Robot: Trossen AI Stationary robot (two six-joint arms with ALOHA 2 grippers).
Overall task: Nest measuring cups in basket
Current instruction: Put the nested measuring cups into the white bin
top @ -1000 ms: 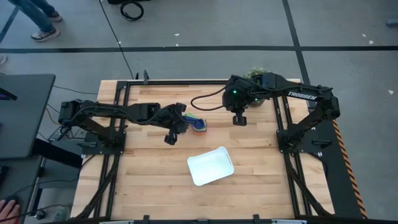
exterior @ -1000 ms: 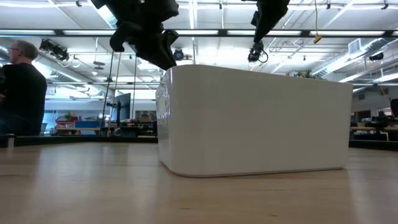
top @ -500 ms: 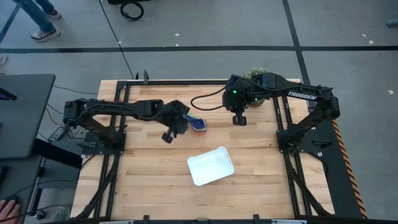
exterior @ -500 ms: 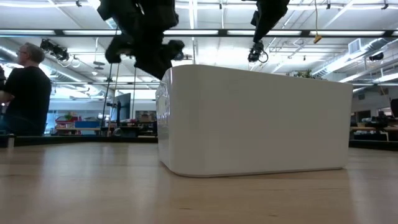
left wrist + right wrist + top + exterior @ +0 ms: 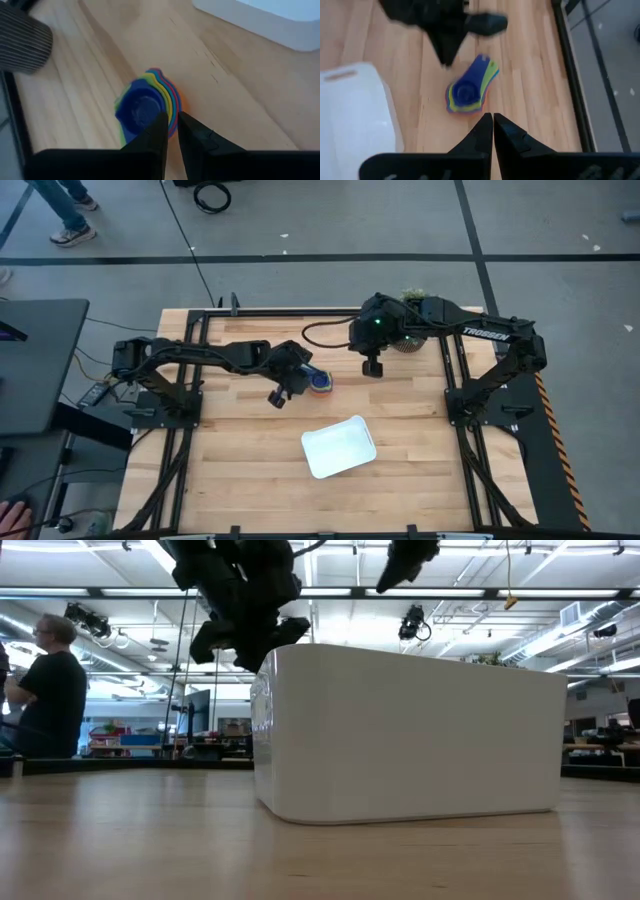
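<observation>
The measuring cups [image 5: 320, 383] lie nested in one stack on the table, a blue cup [image 5: 142, 107] uppermost with yellow, green and red rims showing around it. The stack [image 5: 467, 92] is between the two arms, beyond the basket's far side. The white basket [image 5: 339, 446] stands near the table's middle with nothing in it. My left gripper [image 5: 278, 395] hovers slightly open just left of the stack, pointing slantwise down; in the left wrist view its fingertips [image 5: 172, 132] show in front of the stack's rim. My right gripper [image 5: 371, 366] hangs shut, high above the table to the right of the stack.
A round ribbed plant pot [image 5: 408, 345] stands at the far right, under the right arm. In the low view the basket's wall [image 5: 410, 730] hides the cups. A person [image 5: 45, 680] stands beyond the table's left. Bare wood lies near and left of the basket.
My left gripper has sunk a little toward the table and rolled about its own line, staying just left of the cup stack. My right gripper has tipped its fingertips up and toward the table's left. The cups and the basket have not moved.
</observation>
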